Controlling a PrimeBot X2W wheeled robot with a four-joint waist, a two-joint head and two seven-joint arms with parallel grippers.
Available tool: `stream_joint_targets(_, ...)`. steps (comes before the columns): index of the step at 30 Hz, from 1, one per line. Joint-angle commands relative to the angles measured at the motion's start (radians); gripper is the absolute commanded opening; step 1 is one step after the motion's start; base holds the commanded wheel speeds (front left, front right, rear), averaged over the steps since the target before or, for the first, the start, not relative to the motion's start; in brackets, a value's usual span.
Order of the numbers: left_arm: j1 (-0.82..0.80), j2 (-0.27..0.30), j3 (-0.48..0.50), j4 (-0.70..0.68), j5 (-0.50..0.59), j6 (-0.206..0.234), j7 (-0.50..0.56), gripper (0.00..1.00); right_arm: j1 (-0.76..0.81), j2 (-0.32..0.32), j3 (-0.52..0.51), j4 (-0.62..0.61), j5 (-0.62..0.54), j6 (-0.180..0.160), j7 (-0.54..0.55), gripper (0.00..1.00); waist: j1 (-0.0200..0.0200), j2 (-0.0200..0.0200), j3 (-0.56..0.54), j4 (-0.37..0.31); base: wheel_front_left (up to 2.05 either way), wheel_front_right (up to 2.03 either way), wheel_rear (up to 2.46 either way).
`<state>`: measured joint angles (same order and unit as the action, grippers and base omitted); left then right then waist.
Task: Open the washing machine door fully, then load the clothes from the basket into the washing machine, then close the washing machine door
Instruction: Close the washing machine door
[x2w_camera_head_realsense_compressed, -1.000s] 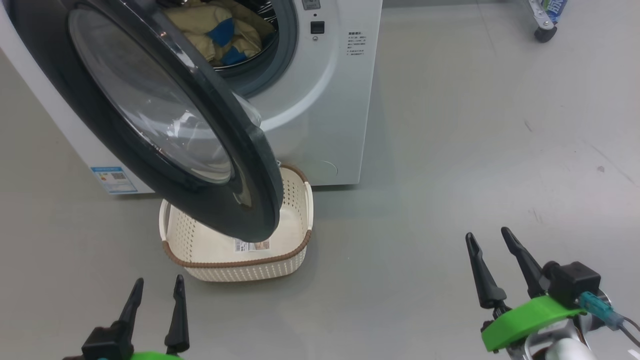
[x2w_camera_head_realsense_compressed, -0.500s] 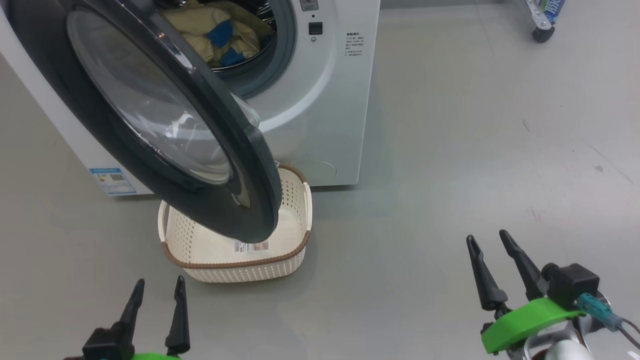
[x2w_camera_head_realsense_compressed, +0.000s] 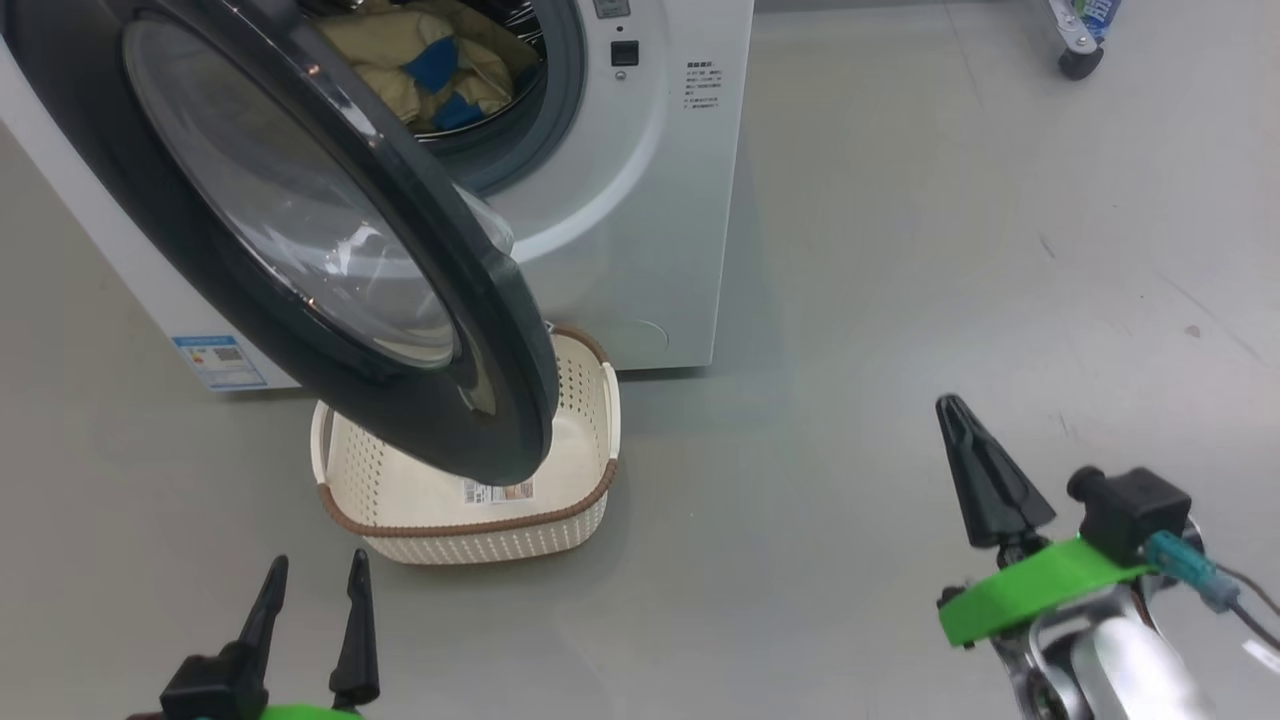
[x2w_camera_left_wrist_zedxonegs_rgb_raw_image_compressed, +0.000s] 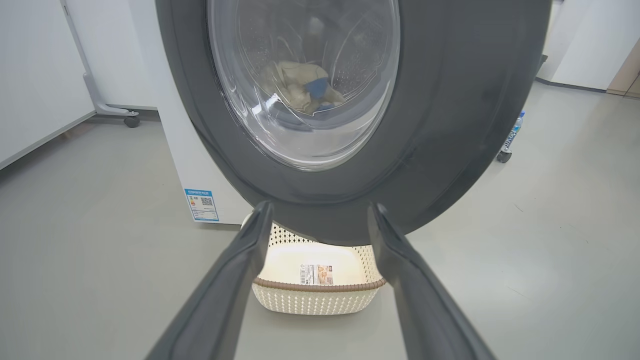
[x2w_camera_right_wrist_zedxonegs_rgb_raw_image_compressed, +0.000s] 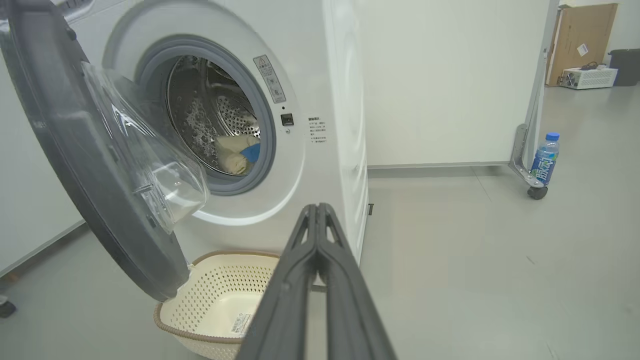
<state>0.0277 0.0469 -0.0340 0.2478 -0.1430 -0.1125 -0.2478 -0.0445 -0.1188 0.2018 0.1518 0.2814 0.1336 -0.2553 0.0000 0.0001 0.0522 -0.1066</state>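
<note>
Clothes (x2w_camera_head_realsense_compressed: 430, 70) lay in the washing machine (x2w_camera_head_realsense_compressed: 640, 200); the empty basket (x2w_camera_head_realsense_compressed: 480, 530) sat under the half-open washing machine door (x2w_camera_head_realsense_compressed: 330, 260). Risk: the swinging door might clip the basket rim. Left gripper (x2w_camera_head_realsense_compressed: 310, 590) jaws spread; right gripper (x2w_camera_head_realsense_compressed: 950, 408) jaws pressed together, spread half a second before, arm now higher

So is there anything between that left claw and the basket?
Only bare grey floor lies between the left gripper and the basket, as the head view shows.
</note>
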Motion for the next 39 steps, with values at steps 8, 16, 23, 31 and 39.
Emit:
stream_joint_targets(8,-0.025,0.003,0.028,-0.039,-0.024,0.014,-0.014,1.0,-0.247,-0.02,0.124,-0.208,-0.006,-0.003,-0.006,0.0,0.0,-0.0001,0.003,0.01,0.0,0.0,0.0)
stream_joint_targets(16,-0.038,0.003,0.013,-0.04,-0.033,0.017,-0.014,1.0,-0.404,0.004,0.306,-0.315,0.013,-0.003,-0.006,0.0,0.0,-0.0001,0.006,0.038,0.0,0.0,0.0)
stream_joint_targets(23,-0.053,0.003,-0.011,-0.045,-0.048,0.024,-0.014,1.0,-0.476,0.03,0.529,-0.297,0.064,-0.003,-0.006,0.0,0.0,-0.0001,0.021,0.081,0.0,0.0,0.0)
stream_joint_targets(31,-0.081,0.003,-0.041,-0.053,-0.062,0.028,-0.014,1.0,-0.465,0.056,0.668,-0.12,0.125,-0.003,-0.006,0.0,0.0,-0.0001,0.055,0.14,0.0,0.0,0.0)
stream_joint_targets(39,-0.097,0.003,-0.059,-0.054,-0.091,0.033,-0.014,1.0,-0.468,0.067,0.659,-0.004,0.167,-0.003,-0.006,0.0,0.0,-0.0001,0.093,0.177,0.0,0.0,0.0)
